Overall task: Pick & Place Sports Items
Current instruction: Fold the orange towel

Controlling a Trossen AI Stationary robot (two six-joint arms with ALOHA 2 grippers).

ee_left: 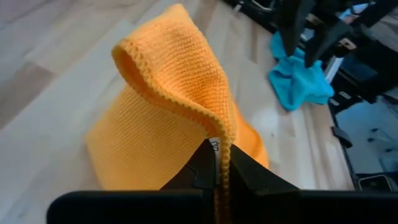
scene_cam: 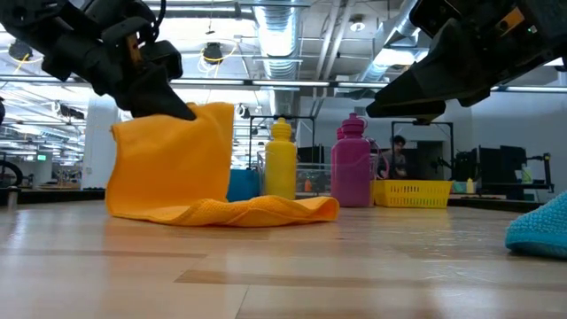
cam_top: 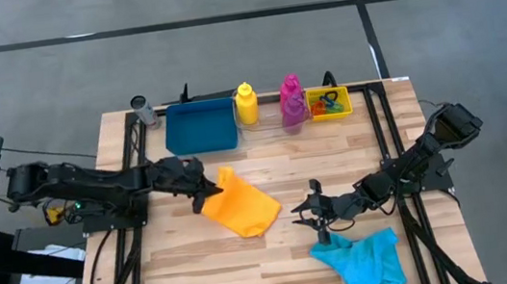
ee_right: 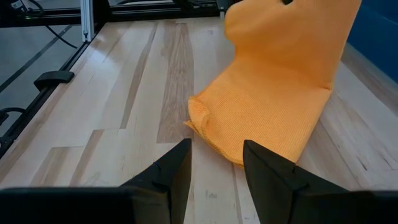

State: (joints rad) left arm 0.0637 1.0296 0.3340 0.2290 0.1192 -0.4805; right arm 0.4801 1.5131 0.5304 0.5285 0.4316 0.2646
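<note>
The left gripper [cam_top: 204, 196] pinches a corner of the orange cloth [cam_top: 241, 209], lifting that edge while the rest trails on the bench [cam_top: 278, 265]. The right gripper [cam_top: 309, 215] hangs open just beyond the cloth's far edge, the cyan cloth [cam_top: 365, 260] beside it. This looks like the pick step; next the cloth needs letting go roughly where it is.

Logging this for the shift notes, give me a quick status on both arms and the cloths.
Left gripper shut on orange cloth, one edge lifted, rest on table. Right gripper open, empty, above cyan cloth. Nothing between them.
</note>
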